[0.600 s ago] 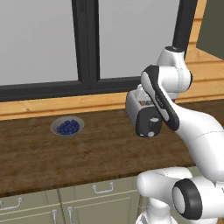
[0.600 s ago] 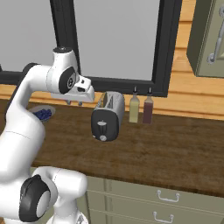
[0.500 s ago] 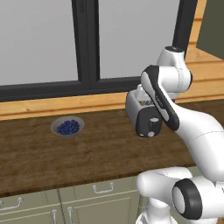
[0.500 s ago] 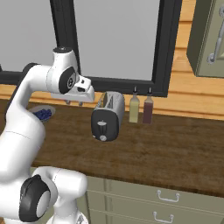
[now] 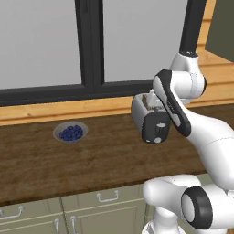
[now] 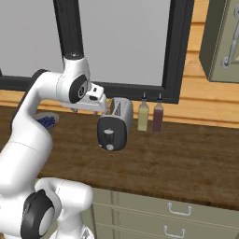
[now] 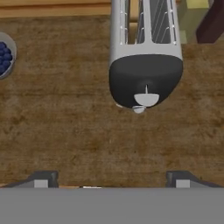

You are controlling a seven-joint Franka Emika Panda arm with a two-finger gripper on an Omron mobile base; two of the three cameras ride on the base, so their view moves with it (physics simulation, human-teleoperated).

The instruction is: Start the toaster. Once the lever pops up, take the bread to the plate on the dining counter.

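Note:
The silver-white toaster (image 5: 150, 119) stands on the dark wood worktop (image 5: 105, 160) under the window, its black end face toward me. The pale lever (image 7: 146, 99) sits on that end face above the round knob (image 6: 109, 147). A tan edge of the bread (image 5: 146, 98) pokes up from a top slot. My gripper (image 7: 111, 179) hovers open above the worktop just in front of the toaster's end face, looking down on it, with nothing between its fingertips (image 7: 41, 178). In the right base view the hand sits beside the toaster's top, to its left.
A grey bowl of blueberries (image 5: 71, 132) lies to the toaster's left. Two bottles, one pale (image 6: 143, 116) and one dark (image 6: 158, 116), stand against the wall just right of the toaster. Green cabinet drawers (image 6: 177, 210) run below the worktop.

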